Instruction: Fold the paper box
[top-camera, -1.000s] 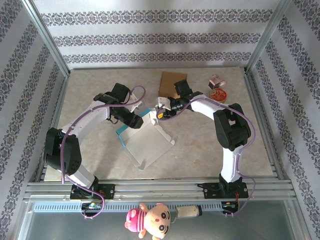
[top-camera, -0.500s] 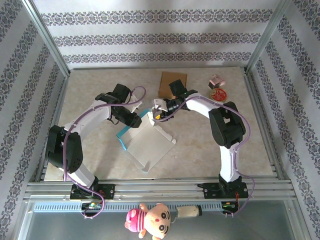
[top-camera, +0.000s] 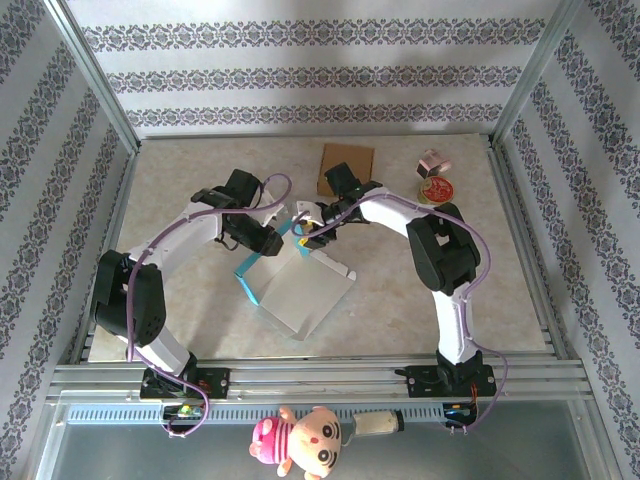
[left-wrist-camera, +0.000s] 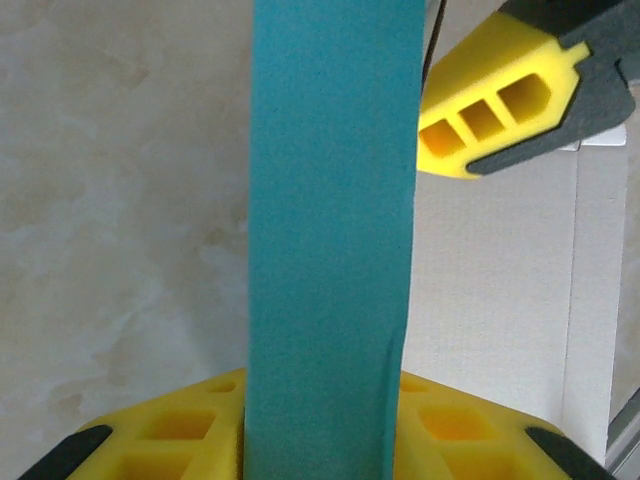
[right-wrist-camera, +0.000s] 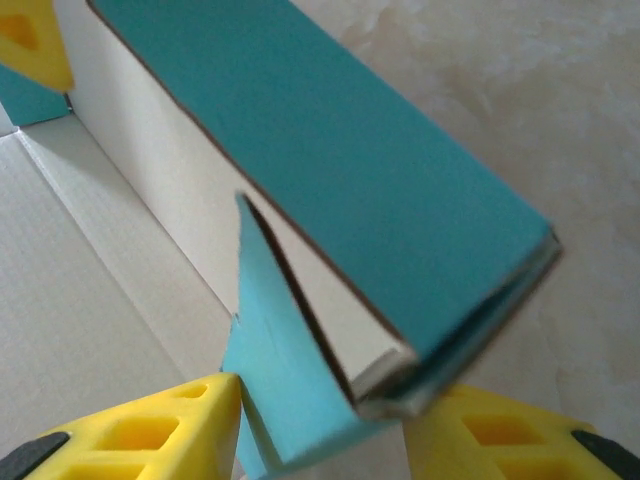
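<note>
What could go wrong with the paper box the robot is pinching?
The left gripper and the right gripper both pinch the paper box close together. If they pull different ways, its teal wall might tear or crease. The corner flap gapes a little, so it might spring open if released.

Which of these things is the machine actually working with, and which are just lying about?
In use:
paper box

Lying about:
brown cardboard piece
round reddish object
small pink item
plush doll on the front rail
</note>
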